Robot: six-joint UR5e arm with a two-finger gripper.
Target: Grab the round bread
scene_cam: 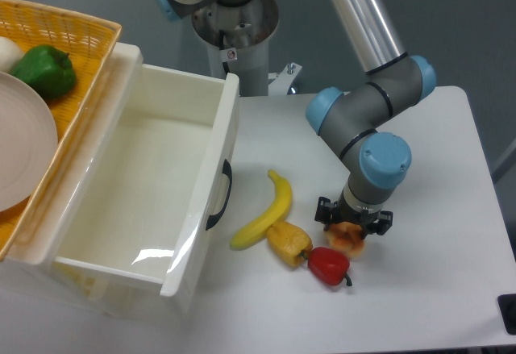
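The round bread (350,239) is a golden-tan bun on the white table, right of the yellow-orange pepper and just above the red pepper. My gripper (353,218) hangs straight over it, fingers open and spread to either side of the bun. Only the upper part of the bun is hidden under the gripper; the rest shows. I cannot tell whether the fingers touch it.
A yellow-orange bell pepper (289,242), a red bell pepper (329,265) and a banana (267,211) lie close to the left of the bun. An open white drawer (137,185) stands at left, with a wicker basket (68,31) holding a green pepper (44,70) and a plate (22,140).
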